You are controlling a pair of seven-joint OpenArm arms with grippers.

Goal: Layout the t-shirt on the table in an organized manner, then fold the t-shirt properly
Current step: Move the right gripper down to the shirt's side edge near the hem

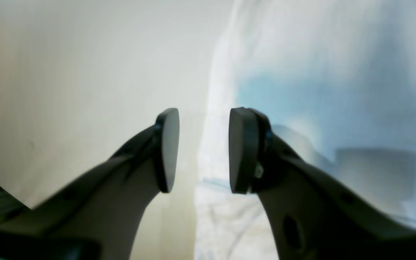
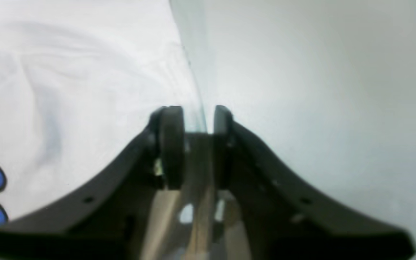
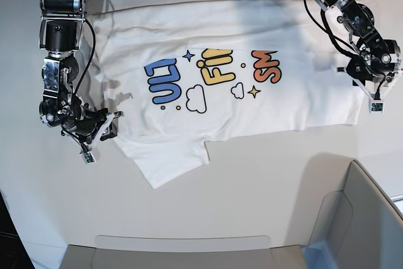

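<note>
Base view, left to right. The right gripper (image 3: 106, 125), low at the shirt's side edge, has its jaws narrowed about the cloth edge in the wrist view; whether they actually pinch it cannot be told. The t-shirt (image 3: 252, 48) lies print-up and largely spread on the table (image 3: 252, 181), one sleeve (image 3: 167, 162) still skewed toward the near edge. The left gripper (image 3: 371, 86), over the opposite edge, has its jaws parted and empty, straddling the hem line. Judged stage: laying-out nearly done; squaring and all folds remain.
</note>
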